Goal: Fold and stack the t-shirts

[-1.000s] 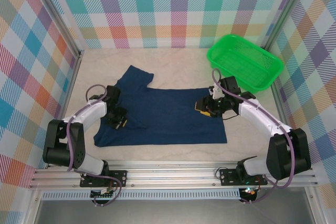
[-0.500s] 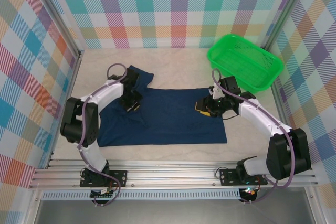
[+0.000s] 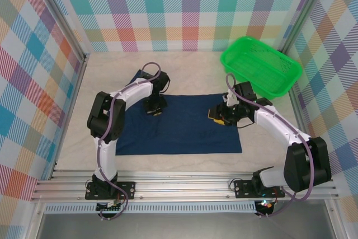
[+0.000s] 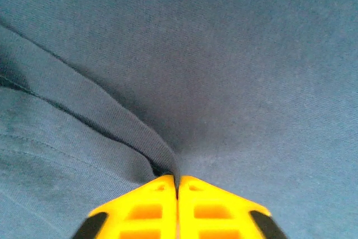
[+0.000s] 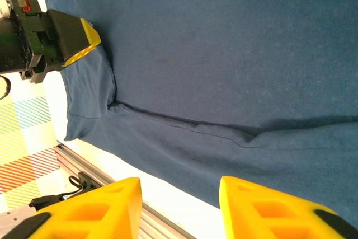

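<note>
The dark navy t-shirt (image 3: 184,130) lies flat mid-table as a rough rectangle, plain side up. My left gripper (image 3: 154,108) sits over its upper left part. In the left wrist view its yellow fingertips (image 4: 178,186) are pressed together with a ridge of the t-shirt's cloth (image 4: 134,132) pinched between them. My right gripper (image 3: 217,115) hovers over the shirt's upper right part. Its yellow fingers (image 5: 100,211) stand wide apart, with nothing between them, above the shirt. The left gripper (image 5: 78,34) also appears in the right wrist view's upper left.
A green plastic basket (image 3: 244,40) stands at the back right, close behind the right arm. Bare pale table (image 3: 184,76) runs behind the shirt, and a narrow strip lies in front of it before the metal rail (image 3: 184,186). Checked walls enclose three sides.
My left gripper has swung from the shirt's near left side up and to the right, dragging the shirt's left edge inward. The right arm has stayed put.
</note>
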Available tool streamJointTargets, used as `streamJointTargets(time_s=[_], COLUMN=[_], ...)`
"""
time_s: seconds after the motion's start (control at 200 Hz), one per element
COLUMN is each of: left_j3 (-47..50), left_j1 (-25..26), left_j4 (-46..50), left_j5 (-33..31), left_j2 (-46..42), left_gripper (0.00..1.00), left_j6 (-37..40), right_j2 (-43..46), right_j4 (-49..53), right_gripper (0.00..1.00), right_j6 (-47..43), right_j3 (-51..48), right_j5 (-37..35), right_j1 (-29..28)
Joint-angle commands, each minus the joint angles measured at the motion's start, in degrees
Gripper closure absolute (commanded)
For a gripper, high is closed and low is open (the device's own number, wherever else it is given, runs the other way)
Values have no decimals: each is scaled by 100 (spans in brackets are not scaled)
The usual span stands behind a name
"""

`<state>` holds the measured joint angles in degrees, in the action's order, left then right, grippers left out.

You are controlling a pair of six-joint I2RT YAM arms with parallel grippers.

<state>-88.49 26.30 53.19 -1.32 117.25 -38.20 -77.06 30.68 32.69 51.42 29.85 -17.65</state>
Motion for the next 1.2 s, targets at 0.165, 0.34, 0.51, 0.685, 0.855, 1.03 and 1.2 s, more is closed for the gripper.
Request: streamJointTargets(time_s=[0.165,0.34,0.51,0.685,0.855,1.03,1.2], left_j3=[-370,1057,3182,4232,4138,3746,3671], left_j1=[125,-263,-1174,-2302,-2851,-3200,-3200], left_j4=[924,1047,693,149,-370,-452,-307], left_j5=[-1212,-748,252,513,128,-652,-989], left_j2=[-718,-2200,-3636,-3982,-3089,-2397,-2354], left_gripper=[51,59,76,81,82,84,84], left_j6=[-91,-1035,-1918,-1742,-1183,-689,-537], right_j2=[-58,-145,-389,-691,-1094,-1713,-2066], right_j4=[314,633,633,673,1146,1478,1793], right_gripper=[55,61,67,68,67,67,70], right_j6=[72,489,1011,1127,1161,1149,1178], right_j3=[6,-97,-383,-464,-413,-248,-114], right_j5=[-215,-619,-517,-637,-1186,-1711,-1980], right_j1=[-7,42,60,68,227,390,385])
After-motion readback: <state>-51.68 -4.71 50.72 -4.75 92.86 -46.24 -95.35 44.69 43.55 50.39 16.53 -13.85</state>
